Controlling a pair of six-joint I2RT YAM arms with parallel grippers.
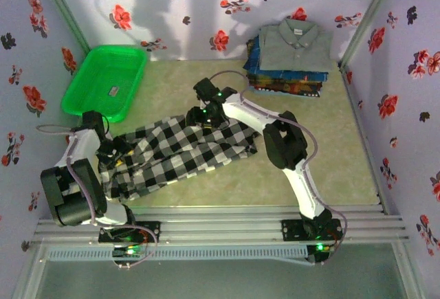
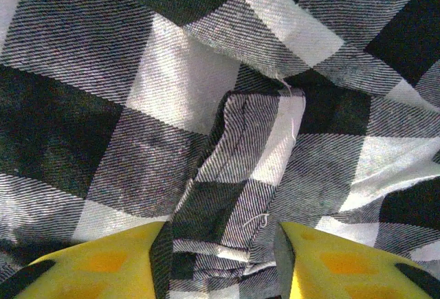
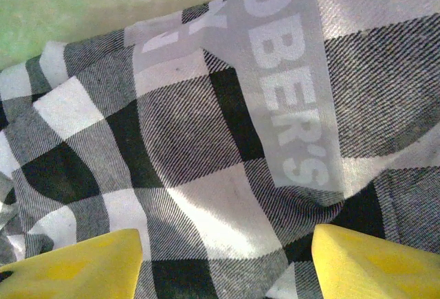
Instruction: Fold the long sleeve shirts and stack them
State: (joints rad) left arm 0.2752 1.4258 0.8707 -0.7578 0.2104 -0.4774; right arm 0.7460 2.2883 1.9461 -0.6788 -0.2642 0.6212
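Note:
One of the long sleeve shirts, a black-and-white checked one (image 1: 182, 149), lies spread slantwise across the middle of the table. My left gripper (image 1: 114, 152) is down on its left end. In the left wrist view a raised fold of the checked cloth (image 2: 227, 175) stands between the yellow fingers (image 2: 103, 264) of the left gripper (image 2: 220, 251), which are partly apart. My right gripper (image 1: 206, 117) is just above the shirt's far edge. There the right gripper (image 3: 227, 251) is partly open over flat checked cloth (image 3: 206, 196) beside a grey lettered band (image 3: 295, 106).
A stack of folded shirts (image 1: 292, 48), a plain grey one on top, sits at the back right. A green plastic basket (image 1: 89, 93) stands at the back left. Flowered walls close in the table on three sides. Bare tabletop (image 1: 330, 168) lies to the right of the shirt.

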